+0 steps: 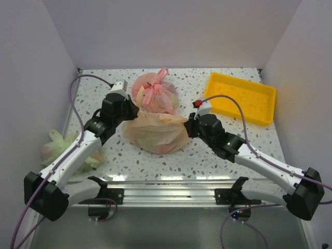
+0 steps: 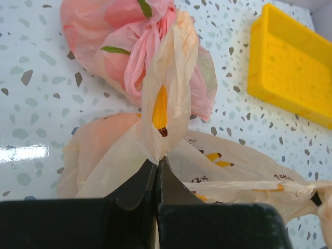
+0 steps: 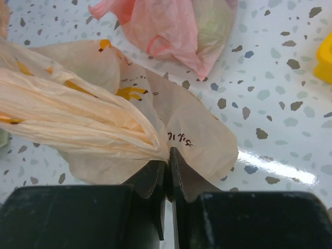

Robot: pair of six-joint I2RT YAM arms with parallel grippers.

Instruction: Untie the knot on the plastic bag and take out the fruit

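The task looks to be at an early stage. The plastic bag (image 1: 155, 132) lies in the middle of the top view on the speckled surface (image 1: 129, 162), bulging and closed, and no fruit lies outside it; the fruit inside is hidden behind the film. The left claw (image 2: 157, 163) is pressed together on a thin upright flap of the bag's film. The right claw (image 3: 167, 155) is likewise pressed together, pinching a gathered fold at the bag's other side. A band of film stretches between the two. I cannot make out the knot itself, so I judge it not yet undone, and loosening it and emptying the bag are left to do.

The bag is thin, pale peach, translucent and heavily creased, with small yellow and dark printed marks. A smaller pink bag (image 1: 154, 93), tied at its top, lies just above it. A rigid yellow tray (image 1: 241, 96) with low walls sits at upper right. A pale green bag (image 1: 62, 146) slumps at far left.
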